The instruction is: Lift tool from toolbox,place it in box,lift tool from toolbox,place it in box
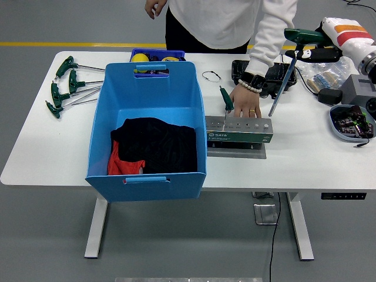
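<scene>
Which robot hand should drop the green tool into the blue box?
The right hand. It already grips the green T-handle tool, lifted clear of the toolbox. No left hand shows, so it would carry across to the blue box.

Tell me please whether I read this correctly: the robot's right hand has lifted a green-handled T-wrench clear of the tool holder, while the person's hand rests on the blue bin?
Not quite. In the head view the right hand does hold the green-handled T-wrench clear of the tool holder, but the person's hand rests on the holder's far edge, not on the blue bin.
</scene>
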Tool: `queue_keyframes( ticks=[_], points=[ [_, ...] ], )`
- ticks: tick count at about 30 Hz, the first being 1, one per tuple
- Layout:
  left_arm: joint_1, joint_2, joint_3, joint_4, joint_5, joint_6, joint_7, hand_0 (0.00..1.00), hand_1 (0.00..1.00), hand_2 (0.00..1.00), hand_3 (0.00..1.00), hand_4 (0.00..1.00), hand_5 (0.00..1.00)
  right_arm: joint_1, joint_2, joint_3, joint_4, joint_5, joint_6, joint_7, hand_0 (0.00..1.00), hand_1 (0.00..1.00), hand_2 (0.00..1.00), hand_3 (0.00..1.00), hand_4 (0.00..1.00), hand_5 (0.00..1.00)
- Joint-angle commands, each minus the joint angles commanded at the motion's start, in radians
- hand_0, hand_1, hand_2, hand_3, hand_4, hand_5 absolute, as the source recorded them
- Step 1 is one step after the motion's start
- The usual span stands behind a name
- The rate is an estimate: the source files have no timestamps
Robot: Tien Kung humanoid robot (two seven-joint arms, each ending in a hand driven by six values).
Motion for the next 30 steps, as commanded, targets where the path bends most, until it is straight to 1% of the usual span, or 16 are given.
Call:
queue_keyframes(
  ticks=[1, 30],
  points=[
    [0.0, 0.0, -0.001, 0.0, 0.002, 0.0, 0.001, 0.738, 0.723, 0.768, 0.771, 0.774, 0.724, 0.002, -0.001, 0.002, 0.003, 0.0, 0.0, 0.0, 0.002, 0.002, 0.998, 0.002, 0.998, 0.872],
    [0.003, 0.006, -0.013, 0.0, 0.022, 0.0, 0.007, 0.737, 0.708, 0.761, 0.77, 0.778, 0.73, 0.059, -0.001, 0.038, 0.044, -0.006, 0.003, -0.003, 0.002, 0.002, 0.998, 0.002, 0.998, 0.875]
  ],
)
